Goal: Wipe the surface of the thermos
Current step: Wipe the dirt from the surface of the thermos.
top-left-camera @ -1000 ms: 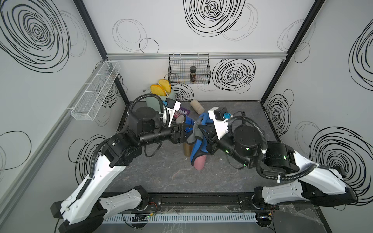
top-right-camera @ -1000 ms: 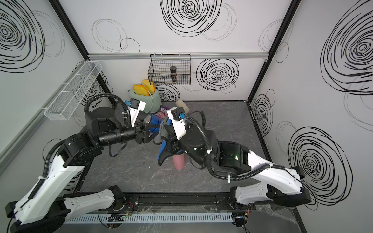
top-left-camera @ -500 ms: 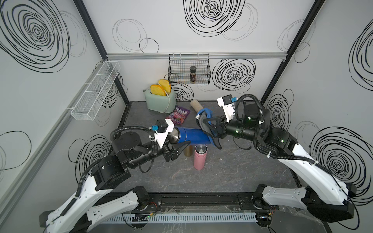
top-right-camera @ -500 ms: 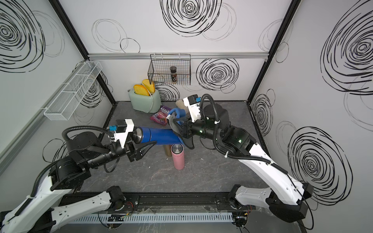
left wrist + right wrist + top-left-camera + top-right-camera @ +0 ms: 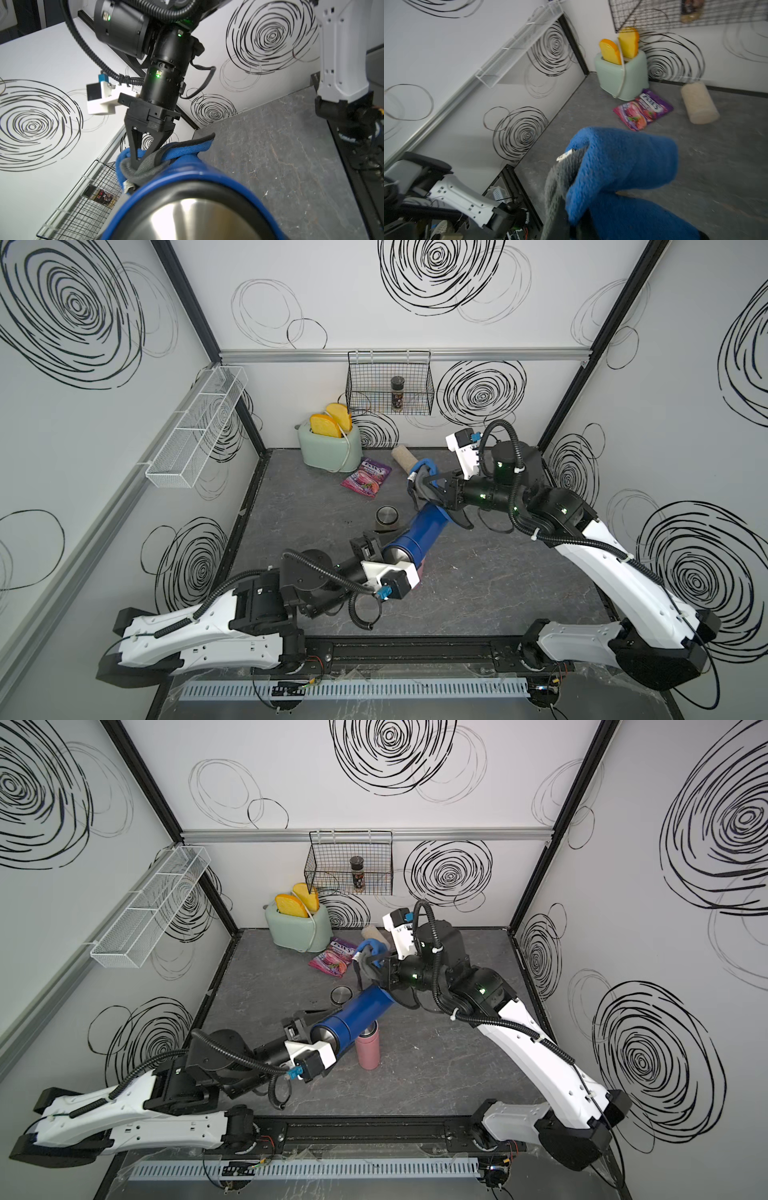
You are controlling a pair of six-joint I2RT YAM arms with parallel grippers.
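Observation:
In both top views the blue thermos hangs tilted above the table. My left gripper is shut on its near end. In the left wrist view the thermos's steel base and blue rim fill the foreground and hide my own jaws. My right gripper is shut on a blue and grey cloth. The cloth lies bunched on the thermos's far end.
A pink bottle stands under the thermos, with a small steel-topped cup beside it. At the back are a green toaster, a candy bag and a beige roll. A wire basket and a white rack hang on the walls.
The arms have drawn apart. My left arm pulled toward the front with the thermos, now tilted. My right gripper moved back and right, the cloth sliding to the thermos's far end.

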